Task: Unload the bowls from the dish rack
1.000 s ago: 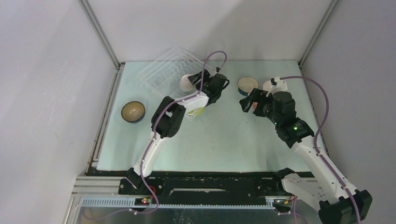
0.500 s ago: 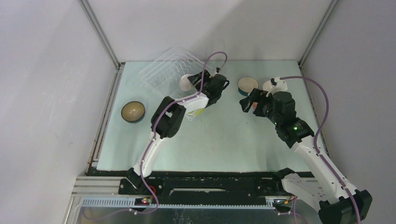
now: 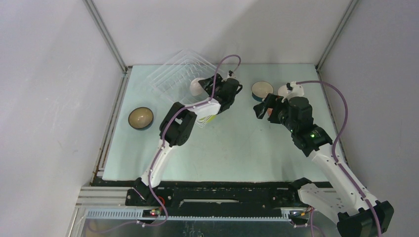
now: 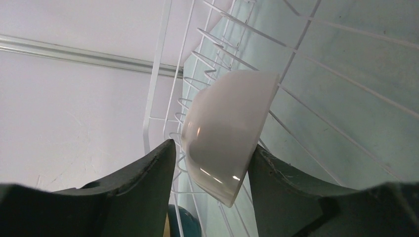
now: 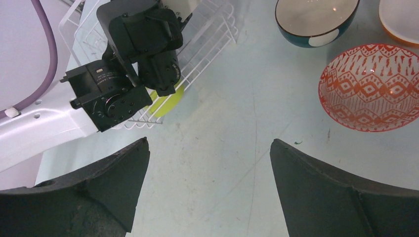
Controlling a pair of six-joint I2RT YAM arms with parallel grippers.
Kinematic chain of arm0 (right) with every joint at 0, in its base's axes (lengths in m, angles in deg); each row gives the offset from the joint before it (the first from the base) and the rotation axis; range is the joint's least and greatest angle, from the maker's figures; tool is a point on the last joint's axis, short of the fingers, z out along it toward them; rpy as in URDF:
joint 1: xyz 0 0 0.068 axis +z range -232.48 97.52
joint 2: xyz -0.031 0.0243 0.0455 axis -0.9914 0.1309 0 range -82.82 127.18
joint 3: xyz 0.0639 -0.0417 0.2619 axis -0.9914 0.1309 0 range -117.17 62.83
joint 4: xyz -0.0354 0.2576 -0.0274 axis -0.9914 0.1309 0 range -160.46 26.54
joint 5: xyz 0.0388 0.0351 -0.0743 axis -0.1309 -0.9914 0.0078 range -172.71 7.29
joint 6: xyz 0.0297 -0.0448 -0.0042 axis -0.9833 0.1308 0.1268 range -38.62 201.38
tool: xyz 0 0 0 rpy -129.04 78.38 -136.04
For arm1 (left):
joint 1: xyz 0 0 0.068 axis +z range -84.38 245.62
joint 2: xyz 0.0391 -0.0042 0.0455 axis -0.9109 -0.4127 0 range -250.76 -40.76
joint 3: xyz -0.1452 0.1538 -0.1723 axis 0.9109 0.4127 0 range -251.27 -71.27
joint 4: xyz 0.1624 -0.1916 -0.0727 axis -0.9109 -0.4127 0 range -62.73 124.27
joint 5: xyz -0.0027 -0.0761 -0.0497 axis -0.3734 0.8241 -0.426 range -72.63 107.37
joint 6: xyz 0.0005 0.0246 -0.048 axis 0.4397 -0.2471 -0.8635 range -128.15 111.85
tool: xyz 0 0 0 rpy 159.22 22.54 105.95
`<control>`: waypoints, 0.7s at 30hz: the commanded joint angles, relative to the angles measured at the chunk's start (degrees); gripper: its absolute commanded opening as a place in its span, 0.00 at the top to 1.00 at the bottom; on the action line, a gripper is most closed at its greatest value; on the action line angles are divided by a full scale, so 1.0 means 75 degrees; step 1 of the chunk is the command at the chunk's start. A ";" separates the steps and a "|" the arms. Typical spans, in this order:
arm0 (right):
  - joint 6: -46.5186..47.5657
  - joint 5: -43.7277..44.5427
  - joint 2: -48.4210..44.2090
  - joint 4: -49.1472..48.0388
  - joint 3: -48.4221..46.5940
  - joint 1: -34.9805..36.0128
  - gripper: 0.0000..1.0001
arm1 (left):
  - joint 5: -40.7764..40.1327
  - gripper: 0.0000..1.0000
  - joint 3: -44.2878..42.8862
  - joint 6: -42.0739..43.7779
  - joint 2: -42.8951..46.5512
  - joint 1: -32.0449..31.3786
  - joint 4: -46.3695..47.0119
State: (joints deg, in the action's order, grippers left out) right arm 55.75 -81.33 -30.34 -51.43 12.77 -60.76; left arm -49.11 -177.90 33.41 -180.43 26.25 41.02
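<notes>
- Two bowls sit in the dish rack (image 3: 168, 74), which lies at about 11 o'clock on the table (image 3: 232, 148). One is a white bowl (image 4: 232, 108) standing on edge between the upright wires. The other is a lime green bowl (image 5: 165, 98) at the rack's near corner, mostly hidden under the left arm.
- Because the white bowl stands on edge, the left gripper (image 4: 212, 147) comes at it from the side. One finger is by the rounded outside and the other by the rim.
- The jaws are partly spread and straddle the bowl. The rim-side finger looks to be touching, while a sliver of rack wire shows between the other finger and the bowl, so I judge it not yet clamped.
- From the wrist, the white bowl lies dead ahead at 12 o'clock, deep between the fingers. In the overhead view it is at 9 o'clock of the wrist.
- Four bowls stand mouth-up on the table: a teal bowl (image 3: 141, 118) at 9 o'clock, and a dark blue bowl (image 5: 316, 19), an orange bowl (image 5: 400, 19) and a red-and-white patterned bowl (image 5: 368, 89) grouped at 2 o'clock. They were likely set to either side to keep them out of the arms' reach to the rack.
- The right gripper (image 5: 210, 143) is spread wide and holds nothing. It hovers at 7 o'clock of that group, probably keeping out of the left arm's way.
</notes>
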 commanded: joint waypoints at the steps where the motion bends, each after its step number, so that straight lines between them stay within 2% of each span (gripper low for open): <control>1: 0.0168 -0.0030 -0.0139 -0.0134 -0.0309 -0.0035 0.00 | -0.0339 0.38 0.0142 0.0224 0.0653 -0.0035 0.0548; 10: 0.0159 -0.0090 -0.0133 -0.0192 -0.0309 -0.0033 0.00 | -0.0496 0.37 0.0120 0.0763 0.0611 -0.0034 0.1112; 15: 0.0159 -0.0102 -0.0129 -0.0192 -0.0309 -0.0030 0.00 | -0.0476 0.43 0.0125 0.0809 0.0635 -0.0032 0.1163; 18: 0.0156 -0.0104 -0.0131 -0.0203 -0.0308 -0.0033 0.00 | -0.0486 0.51 0.0125 0.0822 0.0623 -0.0018 0.1168; 21: 0.0159 -0.0102 -0.0140 -0.0205 -0.0309 -0.0039 0.00 | -0.0521 0.52 0.0131 0.0856 0.0620 -0.0027 0.1228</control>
State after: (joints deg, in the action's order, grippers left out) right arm 55.75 -81.74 -30.34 -51.45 12.77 -60.76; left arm -51.49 -177.88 39.00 -180.13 26.25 47.18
